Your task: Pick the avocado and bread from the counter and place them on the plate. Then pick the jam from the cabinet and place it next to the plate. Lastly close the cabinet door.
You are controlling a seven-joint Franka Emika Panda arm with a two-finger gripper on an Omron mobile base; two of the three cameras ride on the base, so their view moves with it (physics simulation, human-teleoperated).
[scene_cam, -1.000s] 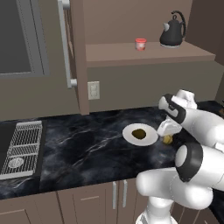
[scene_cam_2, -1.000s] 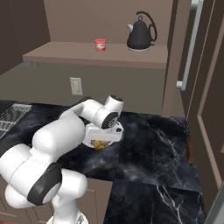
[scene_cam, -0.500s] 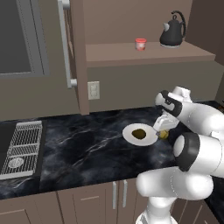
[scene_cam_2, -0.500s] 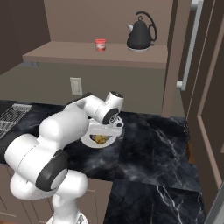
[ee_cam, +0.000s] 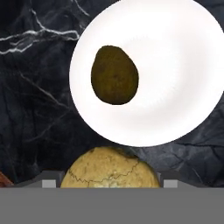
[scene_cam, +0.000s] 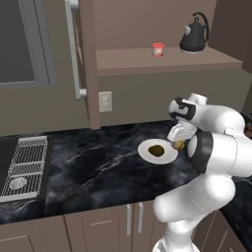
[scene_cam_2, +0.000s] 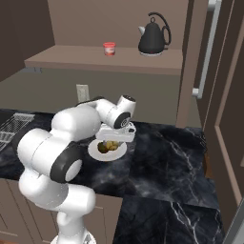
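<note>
My gripper [scene_cam: 178,144] is low over the counter [scene_cam: 98,162], right of centre in the left base view, closed around the bread [ee_cam: 108,168]. In the hand view the round, crusty loaf sits at the bottom centre between my two finger mounts, so I judge the hold good, though the fingertips themselves are hidden behind it.

The plate [ee_cam: 183,87] takes up the upper middle of the hand view. The avocado [ee_cam: 114,75] is already on it, left of the plate's centre, long axis running roughly top to bottom in that frame.

The relation that matters: the bread is just short of the plate's near rim, perhaps barely overlapping it. The open white area lies above and to the right of the loaf in the hand view, right of the avocado. The next move, as I judge it, is to carry forward over the rim toward that bare side, then let go. Drifting left risks landing on the avocado.

The jam [scene_cam: 158,49] stands on the cabinet shelf [scene_cam: 147,60], upper centre of the left base view, beside a black kettle [scene_cam: 194,34]. Cabinet door [scene_cam: 78,54] open.
</note>
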